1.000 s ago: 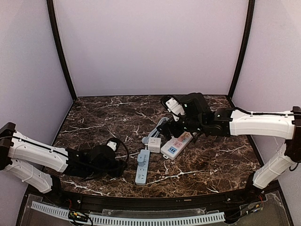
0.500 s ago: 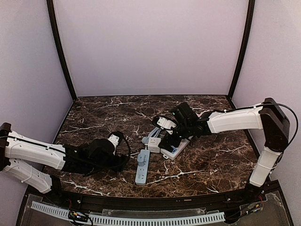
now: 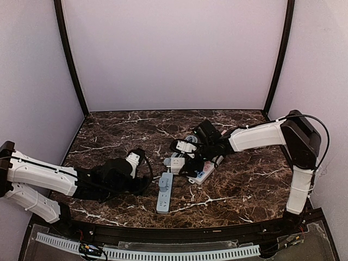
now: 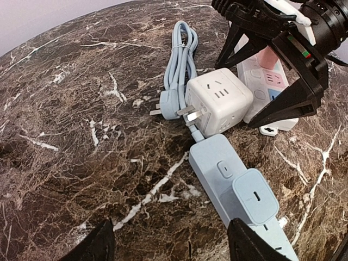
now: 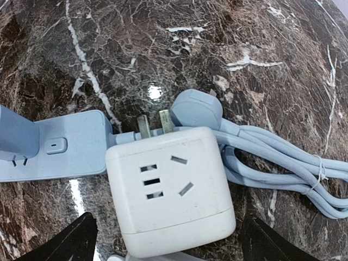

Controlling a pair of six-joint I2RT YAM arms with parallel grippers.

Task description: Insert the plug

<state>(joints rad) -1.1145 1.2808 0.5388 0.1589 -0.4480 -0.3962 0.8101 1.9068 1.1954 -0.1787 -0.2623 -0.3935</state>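
The light-blue plug (image 5: 197,109) lies on the marble with its prongs bare, touching the back of a white cube socket (image 5: 168,187). Its cable (image 5: 283,157) is bundled to the right. A blue power strip (image 4: 228,174) with a blue adapter (image 4: 255,197) plugged into it runs toward the left wrist camera. My right gripper (image 5: 174,244) is open and straddles the cube, one finger (image 5: 70,242) on each side with gaps. My left gripper (image 4: 171,247) is open over bare marble, and its right fingertip (image 4: 253,239) is at the strip's edge beside the adapter.
A white power strip (image 3: 205,169) with pink and blue patches lies just right of the cube, under the right arm. Purple walls and black corner posts enclose the marble table (image 3: 244,190).
The right arm has swung left and down from above the white strip to over the cube. The left gripper has risen a little.
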